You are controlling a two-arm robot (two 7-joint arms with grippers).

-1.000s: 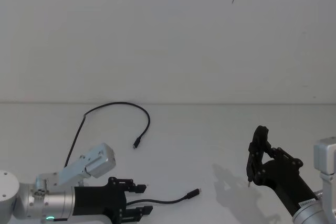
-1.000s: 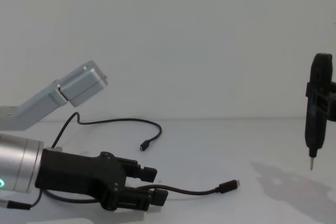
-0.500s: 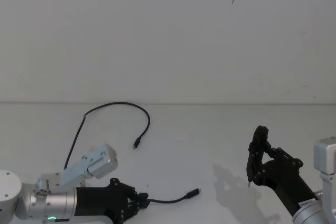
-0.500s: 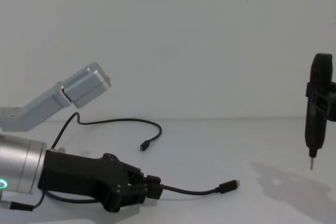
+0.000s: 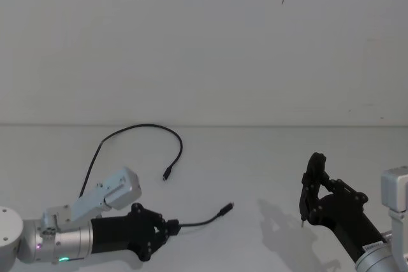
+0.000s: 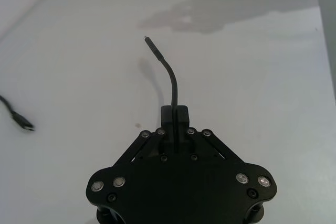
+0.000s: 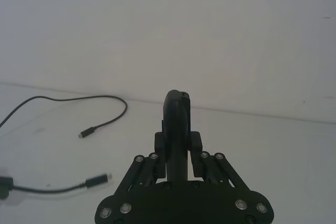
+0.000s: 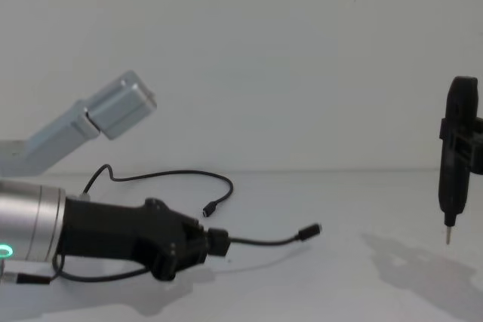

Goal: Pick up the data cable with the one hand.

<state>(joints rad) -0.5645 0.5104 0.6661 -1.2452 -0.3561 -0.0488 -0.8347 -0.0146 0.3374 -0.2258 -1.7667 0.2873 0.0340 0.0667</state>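
White table [image 5: 255, 157] meets white wall [image 5: 204, 42]; left pincer [image 5: 169, 227] grips data cable [image 6: 174, 95].

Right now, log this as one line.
left gripper: shut on cable, free end off table | right gripper: shut on pen tool, parked right

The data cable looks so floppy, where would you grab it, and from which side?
Probably the data cable just behind a plug, coming in low from the robot's left, jaws across it: a short free end sags little. The left gripper is shut on it there; the right gripper holds a pen-shaped tool.
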